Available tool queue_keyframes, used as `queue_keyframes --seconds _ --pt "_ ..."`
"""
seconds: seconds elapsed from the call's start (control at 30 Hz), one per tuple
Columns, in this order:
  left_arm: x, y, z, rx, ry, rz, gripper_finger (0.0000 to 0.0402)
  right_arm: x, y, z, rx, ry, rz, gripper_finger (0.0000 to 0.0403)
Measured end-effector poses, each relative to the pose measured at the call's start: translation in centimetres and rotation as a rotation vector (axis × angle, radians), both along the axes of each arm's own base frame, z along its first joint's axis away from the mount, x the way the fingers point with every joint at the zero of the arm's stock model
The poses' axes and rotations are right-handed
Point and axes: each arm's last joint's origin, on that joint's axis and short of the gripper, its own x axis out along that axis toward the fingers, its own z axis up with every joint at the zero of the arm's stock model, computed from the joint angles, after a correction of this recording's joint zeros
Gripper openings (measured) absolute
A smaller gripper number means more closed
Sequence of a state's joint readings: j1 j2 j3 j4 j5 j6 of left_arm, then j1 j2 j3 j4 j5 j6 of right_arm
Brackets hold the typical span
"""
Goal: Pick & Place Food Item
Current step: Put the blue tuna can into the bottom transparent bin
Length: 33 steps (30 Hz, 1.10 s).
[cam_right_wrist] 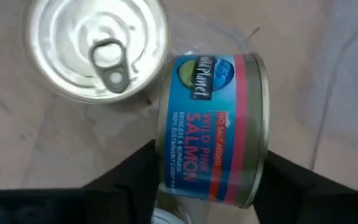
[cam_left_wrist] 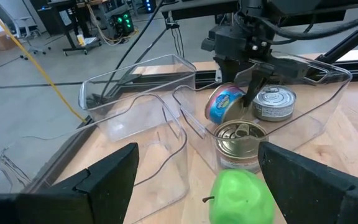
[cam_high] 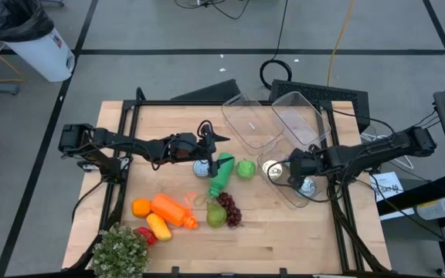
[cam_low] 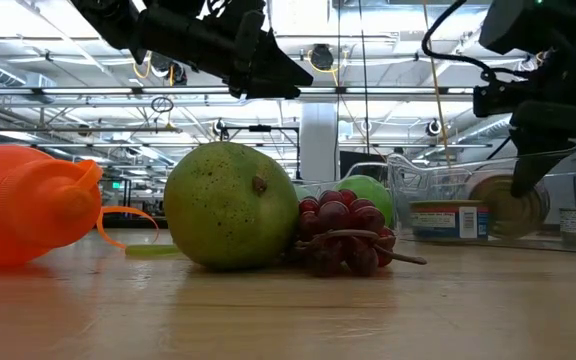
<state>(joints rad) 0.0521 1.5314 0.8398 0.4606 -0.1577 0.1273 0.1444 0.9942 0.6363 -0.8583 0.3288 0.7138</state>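
right gripper (cam_right_wrist: 207, 180) clamped on salmon can (cam_right_wrist: 213, 127) held on edge inside clear bin (cam_high: 297, 194), upright pull-tab can (cam_right_wrist: 95, 43) just beside it in bin, green apple (cam_high: 245, 168) just outside bin, left gripper (cam_left_wrist: 194, 183) spread wide above apple

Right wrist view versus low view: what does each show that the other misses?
Only the right wrist view: the salmon can's label, read as Wild Pink Salmon, on edge between the right gripper's fingers, and the pull tab on a second can's lid.

Only the low view: pear, grapes, green apple, an orange bottle, and the left gripper raised above them.

Both: cans inside the clear container.
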Motion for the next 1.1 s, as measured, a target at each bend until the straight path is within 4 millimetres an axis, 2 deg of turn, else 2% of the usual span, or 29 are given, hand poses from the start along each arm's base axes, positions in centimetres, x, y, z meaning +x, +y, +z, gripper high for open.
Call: queue_keyframes --seconds 0.13,0.3,0.4,0.5,0.63,0.73,0.87,1.03,1.1 --pt "0.0 0.0 0.0 0.002 0.001 -0.001 0.0335 -0.1 -0.1 0.6 -0.024 -0.016 0.039 0.018" --pt "0.0 0.0 0.0 0.002 0.001 0.0 0.0335 0.2 -0.2 2.5 -0.141 -0.089 0.086 0.018" --pt "0.0 0.0 0.0 0.001 0.001 0.0 0.0335 0.6 0.1 3.1 -0.218 -0.134 0.171 0.018" --pt "0.0 0.0 0.0 0.001 0.001 0.0 0.0335 1.6 0.8 2.8 -0.295 -0.148 0.367 0.018" --pt "0.0 0.0 0.0 0.0 0.001 0.0 0.0335 2.3 2.2 0.5 -0.465 -0.026 0.749 0.018" --pt "0.0 0.0 0.0 -0.001 0.001 0.0 0.0335 2.6 3.0 -0.7 -0.591 0.03 0.894 0.018" --pt "0.0 0.0 0.0 -0.002 0.004 0.0 0.0335 2.8 3.6 -0.9 -0.68 0.023 0.89 0.018" --pt "0.0 0.0 -0.2 -0.002 0.017 0.001 0.0335 2.9 3.9 -0.8 -0.644 -0.042 0.824 0.0182" --pt "0.0 0.0 -0.1 -0.002 0.015 0.001 0.0335 2.9 4.0 -0.8 -0.624 -0.062 0.787 0.0221"
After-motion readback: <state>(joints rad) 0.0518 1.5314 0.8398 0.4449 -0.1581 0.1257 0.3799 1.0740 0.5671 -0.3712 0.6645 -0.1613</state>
